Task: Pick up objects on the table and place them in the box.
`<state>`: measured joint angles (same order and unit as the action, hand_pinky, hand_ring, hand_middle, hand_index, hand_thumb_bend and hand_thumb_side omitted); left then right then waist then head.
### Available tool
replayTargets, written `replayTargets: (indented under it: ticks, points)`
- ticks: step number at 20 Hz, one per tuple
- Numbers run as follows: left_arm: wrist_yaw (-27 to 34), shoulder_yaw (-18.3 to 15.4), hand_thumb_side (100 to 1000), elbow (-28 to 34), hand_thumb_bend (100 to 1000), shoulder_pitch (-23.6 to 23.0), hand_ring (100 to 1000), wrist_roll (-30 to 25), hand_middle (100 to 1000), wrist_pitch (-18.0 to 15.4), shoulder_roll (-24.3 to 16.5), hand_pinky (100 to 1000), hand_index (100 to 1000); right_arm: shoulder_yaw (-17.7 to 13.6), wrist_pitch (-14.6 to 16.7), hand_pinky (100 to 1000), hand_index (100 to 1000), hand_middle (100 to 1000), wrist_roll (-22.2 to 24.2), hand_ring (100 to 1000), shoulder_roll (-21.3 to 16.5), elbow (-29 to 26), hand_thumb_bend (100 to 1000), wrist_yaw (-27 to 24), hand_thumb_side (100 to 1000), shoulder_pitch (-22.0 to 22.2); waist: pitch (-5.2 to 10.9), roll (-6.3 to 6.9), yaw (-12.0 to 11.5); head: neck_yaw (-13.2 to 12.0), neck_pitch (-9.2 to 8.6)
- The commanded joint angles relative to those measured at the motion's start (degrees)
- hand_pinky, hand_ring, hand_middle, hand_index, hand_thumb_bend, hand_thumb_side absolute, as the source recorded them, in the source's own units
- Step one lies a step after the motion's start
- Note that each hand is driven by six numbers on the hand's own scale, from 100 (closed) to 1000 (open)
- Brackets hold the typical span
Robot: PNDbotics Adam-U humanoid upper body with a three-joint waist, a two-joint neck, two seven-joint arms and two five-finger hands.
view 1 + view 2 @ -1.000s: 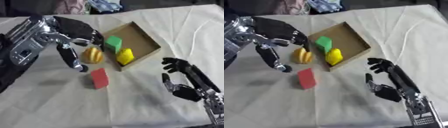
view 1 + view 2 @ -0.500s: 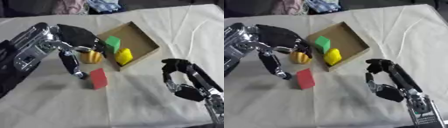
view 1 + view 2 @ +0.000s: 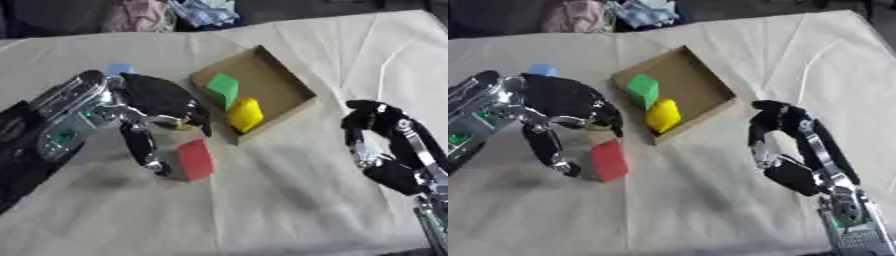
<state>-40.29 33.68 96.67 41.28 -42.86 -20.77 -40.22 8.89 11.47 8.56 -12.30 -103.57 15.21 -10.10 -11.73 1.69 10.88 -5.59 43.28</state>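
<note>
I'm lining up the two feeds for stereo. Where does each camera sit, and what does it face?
Left eye view: in the head, looking down at the table; left hand over the red block, right hand at lower right.
Right eye view: beside it, same downward look, scene shifted leftward.
Both share the box, green block and yellow block.

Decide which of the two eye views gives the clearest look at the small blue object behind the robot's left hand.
The right eye view: the blue object shows there past the left hand, most of its top uncovered. The left eye view shows it too, but paler and closer against the hand.
</note>
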Motion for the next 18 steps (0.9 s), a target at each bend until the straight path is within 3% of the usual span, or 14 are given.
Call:
replayTargets:
  ticks: [1, 10, 15, 18]
  points:
    - [-1.43, -0.32, 313, -0.39, 553, 0.66, 822, -8.79, 830, -9.13, 0.14, 848, 891, -0.14, -0.05, 645, 812, 596, -0.39, 644, -0.65, -0.97, 100, 0.11, 416, -0.59, 1.29, 0.65, 0.08, 0.21, -0.53]
    - [-7.19, 0.56, 309, -5.39, 562, 0.51, 843, -7.62, 860, -11.96, 3.40, 864, 908, 0.02, -0.14, 646, 813, 595, -0.12, 644, -0.44, -0.95, 100, 0.26, 411, -0.83, 0.98, 0.25, 0.73, 0.08, -0.77]
    - [-8.66, 0.35, 248, -6.04, 532, 0.35, 813, -4.80, 821, -13.06, 3.89, 845, 867, 0.05, -0.20, 646, 813, 595, -0.04, 644, -0.34, -0.91, 100, 0.42, 409, -0.82, 0.89, 0.20, 0.66, 0.17, -0.80]
    - [-9.14, 0.01, 192, -5.87, 472, 0.14, 762, -0.75, 740, -13.19, 3.82, 812, 790, 0.00, -0.24, 646, 813, 595, -0.09, 644, -0.31, -0.86, 100, 0.52, 407, -0.80, 0.89, 0.14, 0.63, 0.26, -0.84]
